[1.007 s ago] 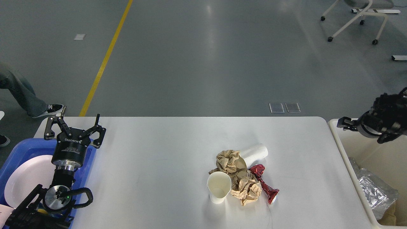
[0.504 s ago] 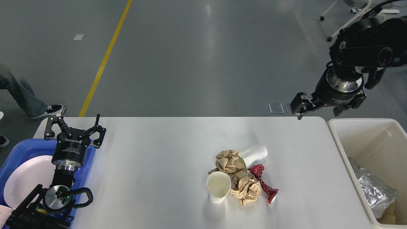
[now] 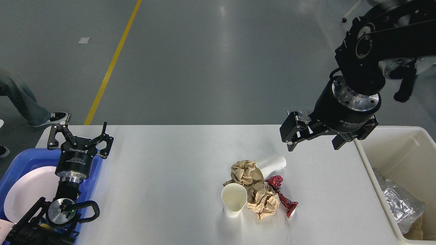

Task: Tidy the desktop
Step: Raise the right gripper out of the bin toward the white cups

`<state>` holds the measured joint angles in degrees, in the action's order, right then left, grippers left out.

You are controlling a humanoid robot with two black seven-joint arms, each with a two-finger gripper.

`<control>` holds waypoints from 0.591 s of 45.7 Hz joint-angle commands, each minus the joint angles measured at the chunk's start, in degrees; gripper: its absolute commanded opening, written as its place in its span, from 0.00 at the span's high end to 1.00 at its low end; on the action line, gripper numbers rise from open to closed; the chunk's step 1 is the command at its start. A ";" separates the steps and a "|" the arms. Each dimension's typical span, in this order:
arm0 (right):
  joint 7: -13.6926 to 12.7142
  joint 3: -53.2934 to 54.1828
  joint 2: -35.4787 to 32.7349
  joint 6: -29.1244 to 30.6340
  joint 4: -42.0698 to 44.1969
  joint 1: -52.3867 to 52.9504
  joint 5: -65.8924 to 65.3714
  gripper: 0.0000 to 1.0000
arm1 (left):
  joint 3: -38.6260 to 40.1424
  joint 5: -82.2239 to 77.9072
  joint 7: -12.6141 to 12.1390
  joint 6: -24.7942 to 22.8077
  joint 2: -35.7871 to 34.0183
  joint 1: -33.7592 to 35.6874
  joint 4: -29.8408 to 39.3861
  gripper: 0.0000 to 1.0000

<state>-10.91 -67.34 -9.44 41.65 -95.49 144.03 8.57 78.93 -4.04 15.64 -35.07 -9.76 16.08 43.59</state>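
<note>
The white desktop (image 3: pixel 163 177) fills the lower view. Near its middle lies a heap of litter: an upright paper cup (image 3: pixel 234 200), a white cup on its side (image 3: pixel 273 162), two wads of crumpled brown paper (image 3: pixel 246 173) (image 3: pixel 265 203) and a red foil wrapper (image 3: pixel 284 200). My right gripper (image 3: pixel 311 147) hangs open and empty above the far right part of the desktop, behind and to the right of the heap. My left gripper (image 3: pixel 81 132) is open and empty at the far left corner, over the blue tray's edge.
A blue tray (image 3: pixel 20 160) holding a white plate (image 3: pixel 27 190) sits at the left edge under my left arm. A cream bin (image 3: pixel 402 149) with crumpled foil (image 3: pixel 400 204) stands off the right edge. A person's legs (image 3: pixel 24 102) are on the floor at far left.
My right arm has swung from over the bin up and leftward, and its gripper now hangs over the desktop's far right part. The left arm and the litter have not moved.
</note>
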 commanded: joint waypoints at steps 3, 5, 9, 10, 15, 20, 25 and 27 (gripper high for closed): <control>-0.08 0.02 0.04 -0.34 0.04 -0.59 0.22 0.00 | 0.00 0.00 0.00 0.00 0.00 0.00 0.00 0.04; -0.08 0.10 0.04 -0.35 0.04 -1.20 0.22 0.00 | 0.00 0.00 0.00 0.00 0.00 0.00 0.00 0.04; -0.08 0.54 0.39 -0.61 0.39 -2.78 0.30 0.00 | 0.00 0.00 0.00 0.00 0.00 0.00 0.00 0.04; -0.08 0.98 0.48 -0.87 0.57 -3.48 0.39 0.00 | 0.00 0.00 0.00 0.00 0.00 0.00 0.00 0.04; -0.08 5.02 1.62 -3.50 2.14 -8.49 0.83 0.00 | 0.00 0.00 0.00 0.00 0.00 0.00 0.00 0.04; -0.16 7.92 5.13 -7.81 3.29 -12.80 0.92 0.00 | 0.00 0.00 0.00 0.00 0.00 0.00 0.00 0.04; -1.21 11.00 8.12 -11.68 5.05 -17.02 1.01 0.00 | 0.00 0.00 0.00 0.00 0.00 0.00 0.00 0.04; -1.92 12.32 8.91 -13.00 5.66 -18.42 1.01 0.00 | 0.00 0.00 0.00 0.00 0.00 0.00 0.00 0.04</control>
<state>-11.50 -57.95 -2.87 31.95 -91.29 129.14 9.56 78.93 -4.05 15.64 -35.07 -9.76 16.08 43.59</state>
